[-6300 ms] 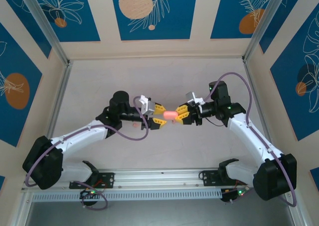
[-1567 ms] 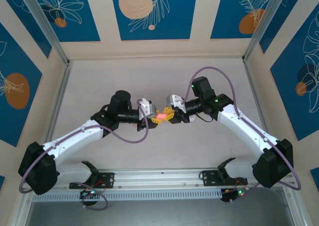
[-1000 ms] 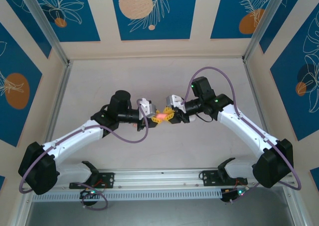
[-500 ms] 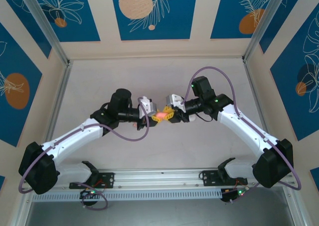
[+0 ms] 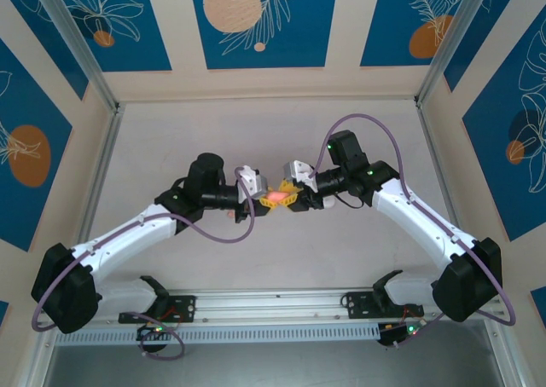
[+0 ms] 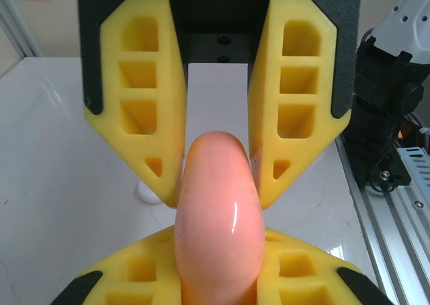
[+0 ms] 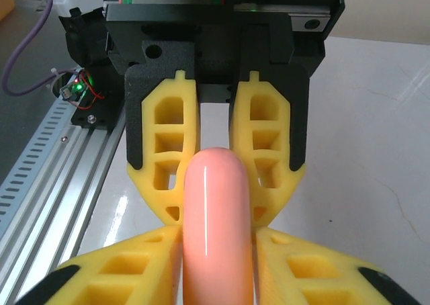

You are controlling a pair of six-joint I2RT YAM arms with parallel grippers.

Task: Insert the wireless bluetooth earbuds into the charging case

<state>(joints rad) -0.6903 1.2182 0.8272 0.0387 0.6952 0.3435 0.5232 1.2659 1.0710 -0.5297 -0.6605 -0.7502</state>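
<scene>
At frame centre my left gripper (image 5: 264, 203) clamps one end of the charging case (image 5: 275, 199). My right gripper (image 5: 288, 199) flanks the other end; whether it grips, I cannot tell.

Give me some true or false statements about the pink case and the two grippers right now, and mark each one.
1. The charging case sits between the left gripper and the right gripper. True.
2. The charging case lies flat on the table. False: it is held up above it.
3. The left gripper's jaws are shut on the charging case. True.
4. The two grippers point the same way. False: they face each other, tip to tip.
</scene>
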